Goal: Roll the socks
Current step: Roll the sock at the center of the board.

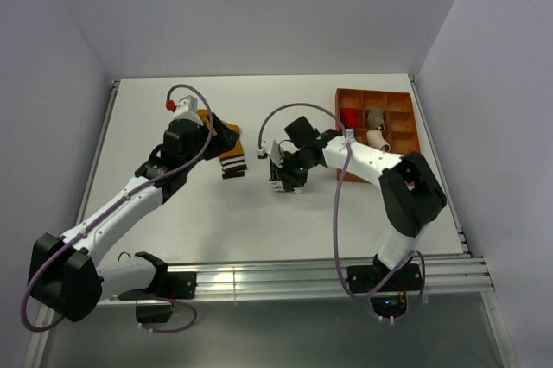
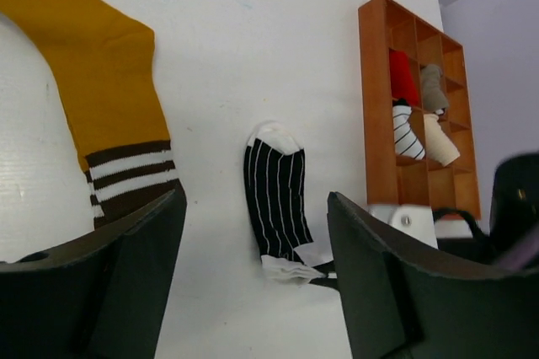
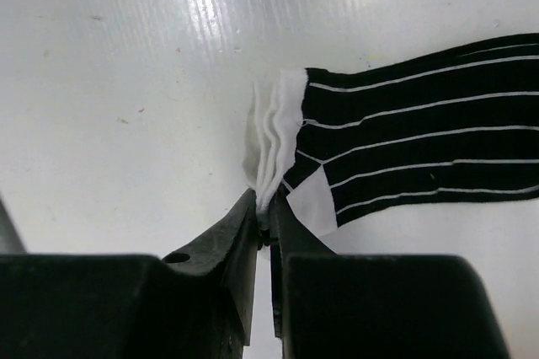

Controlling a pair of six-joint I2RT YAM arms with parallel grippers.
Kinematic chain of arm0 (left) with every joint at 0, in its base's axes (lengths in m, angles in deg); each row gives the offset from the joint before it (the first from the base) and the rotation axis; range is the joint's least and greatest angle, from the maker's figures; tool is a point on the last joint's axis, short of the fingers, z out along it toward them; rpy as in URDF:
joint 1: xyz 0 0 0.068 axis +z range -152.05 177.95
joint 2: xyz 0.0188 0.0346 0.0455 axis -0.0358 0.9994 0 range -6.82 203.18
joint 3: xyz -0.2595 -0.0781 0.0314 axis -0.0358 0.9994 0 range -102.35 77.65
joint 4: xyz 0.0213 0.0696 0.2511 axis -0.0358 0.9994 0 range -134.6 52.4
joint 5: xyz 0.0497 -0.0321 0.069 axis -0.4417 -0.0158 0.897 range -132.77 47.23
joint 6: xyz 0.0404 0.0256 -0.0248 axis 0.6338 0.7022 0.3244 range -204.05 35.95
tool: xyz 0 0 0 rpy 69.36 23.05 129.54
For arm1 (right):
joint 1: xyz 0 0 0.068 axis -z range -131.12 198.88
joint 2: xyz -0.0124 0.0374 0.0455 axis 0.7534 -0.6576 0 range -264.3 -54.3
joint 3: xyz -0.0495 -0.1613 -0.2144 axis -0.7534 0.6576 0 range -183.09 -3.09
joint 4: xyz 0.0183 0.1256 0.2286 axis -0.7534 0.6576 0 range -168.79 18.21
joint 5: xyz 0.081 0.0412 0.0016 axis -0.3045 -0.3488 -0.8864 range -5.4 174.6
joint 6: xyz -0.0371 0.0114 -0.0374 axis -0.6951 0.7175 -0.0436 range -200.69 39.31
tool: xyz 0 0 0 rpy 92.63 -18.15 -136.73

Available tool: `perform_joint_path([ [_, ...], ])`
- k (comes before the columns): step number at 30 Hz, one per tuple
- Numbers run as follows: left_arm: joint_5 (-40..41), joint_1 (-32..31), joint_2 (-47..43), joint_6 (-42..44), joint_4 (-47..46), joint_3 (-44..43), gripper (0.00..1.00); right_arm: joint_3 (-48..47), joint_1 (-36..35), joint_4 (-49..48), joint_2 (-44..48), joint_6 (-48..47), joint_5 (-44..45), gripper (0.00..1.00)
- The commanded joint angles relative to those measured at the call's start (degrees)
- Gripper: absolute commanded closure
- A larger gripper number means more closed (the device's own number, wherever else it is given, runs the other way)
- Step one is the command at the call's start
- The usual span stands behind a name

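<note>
**Right wrist view: jaws pinched on the striped sock's white end**

The right gripper [image 3: 268,214] has its jaws together, nipping the corner of the rippled white edge of the black-and-white striped sock [image 3: 421,136]. From that pinch the sock's long axis runs off to the right, lying flat, with thin white lines running lengthwise along the black knit. Seen from the left wrist, its rounded white toe is the far end, so a roll would likely travel from the held end towards the toe. The right arm is clearly the nearer one.

The left gripper [image 2: 257,206] hangs with its jaws wide apart high above the mustard-orange sock [image 2: 101,81], gripping nothing. This sock is soft and limp and lies spread out on the smooth white table [image 1: 259,221]. An orange compartment box [image 1: 346,96] sits well apart, with rolled bundles in its cells.
</note>
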Motion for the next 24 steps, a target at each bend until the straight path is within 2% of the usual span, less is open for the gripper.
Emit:
perform_joint_path([
  [1, -3.17, -1.10, -2.49, 0.09, -8.70, 3.24, 0.28, -5.33, 2.60, 15.47, -5.28, -3.33, -13.68, 0.88],
  [8, -1.77, -8.29, -0.39, 3.42, -16.71, 8.51, 0.57, -14.12, 6.21, 28.75, -17.66, -6.33, -22.13, 0.89],
  [15, -0.89, -16.74, 6.64, 4.58, -25.50, 11.68, 0.76, -19.75, 9.64, 36.93, -26.29, -6.60, -26.97, 0.89],
  [20, -3.08, -19.91, 12.17, 4.75, -32.61, 14.05, 0.76, -20.54, 11.39, 37.37, -29.02, -4.93, -26.81, 0.89],
  [24, -6.85, -21.40, 15.70, 6.50, -36.48, 14.76, 0.67, -21.25, 12.10, 38.07, -30.43, -3.96, -26.80, 0.89],
])
